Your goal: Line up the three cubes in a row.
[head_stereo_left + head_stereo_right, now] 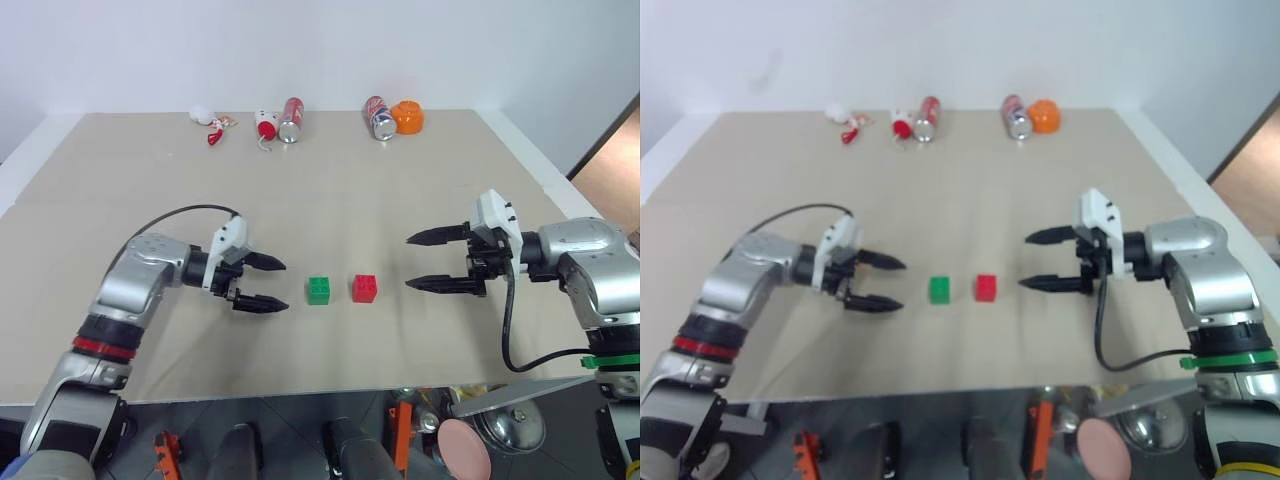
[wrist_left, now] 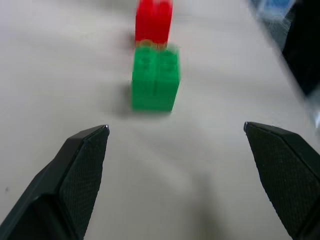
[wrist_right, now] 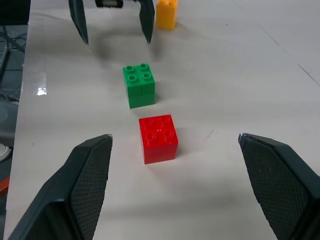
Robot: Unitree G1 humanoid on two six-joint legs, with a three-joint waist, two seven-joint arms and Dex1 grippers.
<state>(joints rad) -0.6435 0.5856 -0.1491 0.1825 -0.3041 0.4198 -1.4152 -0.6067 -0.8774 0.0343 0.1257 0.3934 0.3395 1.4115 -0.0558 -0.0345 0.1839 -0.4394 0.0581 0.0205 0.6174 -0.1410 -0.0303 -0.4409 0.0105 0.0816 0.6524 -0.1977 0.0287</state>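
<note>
Black fingers of the right gripper (image 1: 430,261) stand spread wide and empty, the red cube (image 1: 364,288) just ahead of their tips on the table (image 1: 400,180). Facing it, the left gripper (image 1: 270,283) is likewise spread and holds nothing, the green cube (image 1: 319,290) just off its fingertips. Red and green sit side by side, near but apart, already in line. Beyond the left gripper, the yellow-orange cube (image 3: 166,13) likely remains to be brought into the row.

yellow-orange cube (image 3: 166,14): lying partly cut off by the picture's edge
far small items (image 1: 213,125): staying too small to identify
</note>
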